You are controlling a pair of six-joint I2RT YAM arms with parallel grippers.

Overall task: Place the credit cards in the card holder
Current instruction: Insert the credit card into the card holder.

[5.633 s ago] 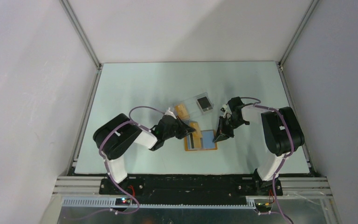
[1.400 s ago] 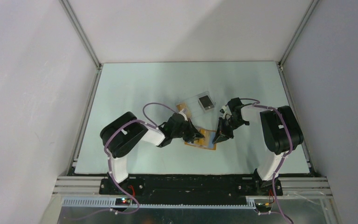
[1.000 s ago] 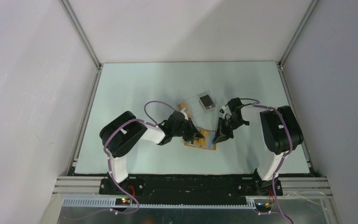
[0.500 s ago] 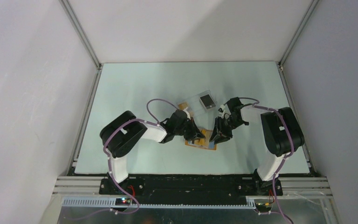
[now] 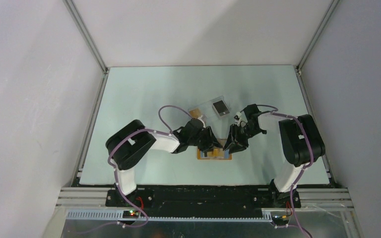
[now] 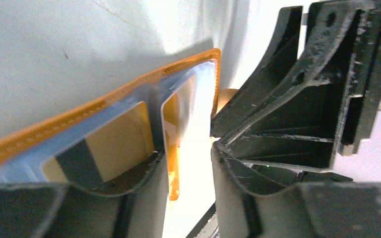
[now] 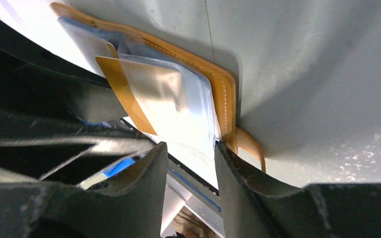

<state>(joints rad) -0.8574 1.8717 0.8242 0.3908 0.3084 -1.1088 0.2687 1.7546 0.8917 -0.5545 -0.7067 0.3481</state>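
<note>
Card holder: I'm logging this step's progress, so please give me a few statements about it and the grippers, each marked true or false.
1. The card holder lies open on the table. True.
2. A gold card with a dark stripe shows inside it. True.
3. The left gripper is clamped shut. False: its jaws stand apart.
4. The right gripper is far off at the table's back edge. False: it is right at the card holder, facing the left gripper.
5. The clear plastic rectangle with a black centre lies on the card holder. False: it lies apart, farther back.
</note>
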